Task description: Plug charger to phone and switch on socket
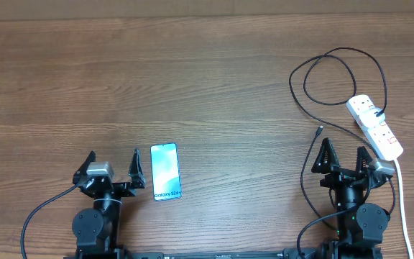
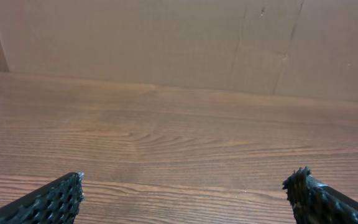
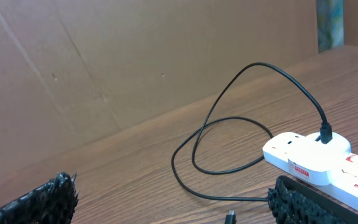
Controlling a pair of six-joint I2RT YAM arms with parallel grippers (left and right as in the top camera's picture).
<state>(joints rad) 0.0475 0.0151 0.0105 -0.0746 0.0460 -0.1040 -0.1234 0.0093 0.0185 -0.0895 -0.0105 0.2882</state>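
Nearest the lenses were the arms' own pincers. The left gripper [image 2: 186,190] stood released, jaws spread wide over bare table [image 1: 192,72] and grasping nothing. The right gripper [image 3: 173,196] was likewise released and empty.

Location of task items, overhead view, 12 o'clock taken as away from the robot:
- The phone [image 1: 166,172] lay flat, screen up, just beside the left gripper at its 3 o'clock, not touching it.
- The socket [image 1: 374,126] lay at the right gripper's 1 o'clock, slanted, with its thick white cord [image 1: 402,194] running off toward 6 o'clock.
- The charger [image 1: 292,85] looped loosely at 12 o'clock of the right gripper. One end was seated in an outlet near the socket's far end. Its connector tip [image 1: 318,132] lay free on the table, near the right gripper's 11 o'clock and well apart from the phone.

Progress: judged at the start. The mains end of the charger appeared plugged in; nothing else was done. Outstanding were picking up the connector tip, carrying it across to the phone, seating it in the port and pressing the socket's switch. Whether any switch was already on could not be told.

Writing: "Galaxy S24" was legible on the phone screen near its 6 o'clock end. The socket carried a small red label and faint lettering, seen from the right wrist, too small to read.
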